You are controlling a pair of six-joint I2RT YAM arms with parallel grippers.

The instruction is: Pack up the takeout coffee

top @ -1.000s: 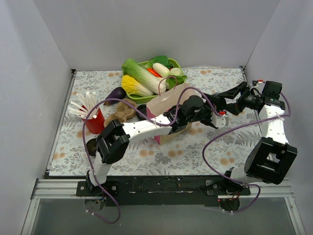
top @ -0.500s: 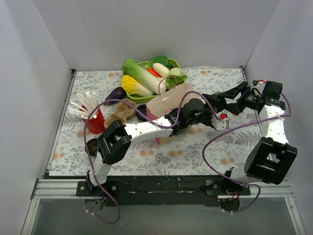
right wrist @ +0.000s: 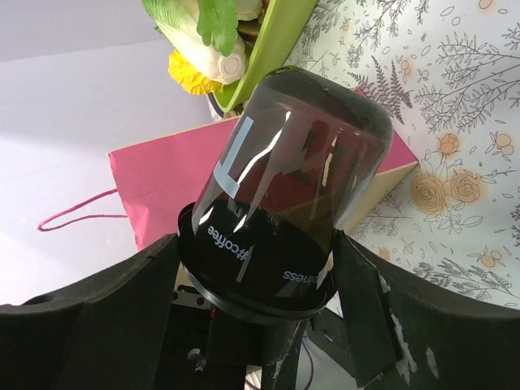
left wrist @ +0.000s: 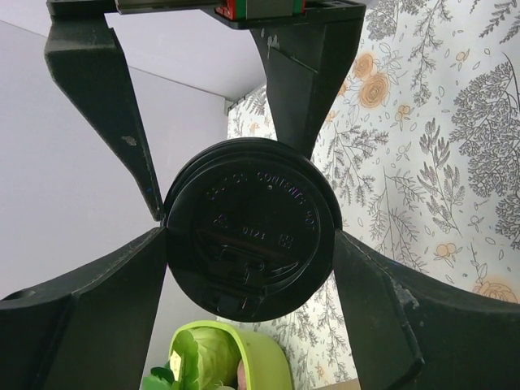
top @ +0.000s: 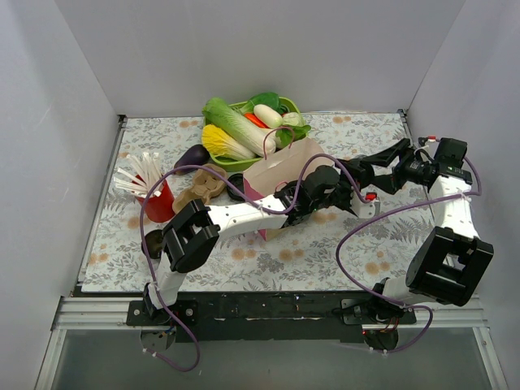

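– Two grippers to enter first. What do we log for the left gripper (left wrist: pixel 252 236)?
– Item one: jaws spread wide and closed on the takeout coffee (left wrist: pixel 250 229). From its wrist we face the round black lid head-on, with a finger (left wrist: pixel 97 325) touching the rim on each side.
– And the right gripper (right wrist: pixel 257 244)?
– Item two: also spread wide and gripping the same cup from the opposite end. Its wrist view gives us the dark glossy base and wall, with white lettering along the side. The lid rim is lodged between its fingertips, and its fingers cross those of the left at an angle.
– Position of the cup?
– Held off the floral table cover (top: pixel 325 252), lid turned toward the left wrist, base toward the right, just right of the paper bag (top: pixel 276 166). From the top camera we cannot pick it out against the black fingers.
– Surroundings, working outward?
– Bag: tan and pink, pink cord handle, standing mid-table. Behind it, a green basket (top: pixel 237 165) heaped with vegetables. Left of the bag, the brown cardboard carrier (top: pixel 201 188). Further left, a red cup of white straws (top: pixel 157 203).
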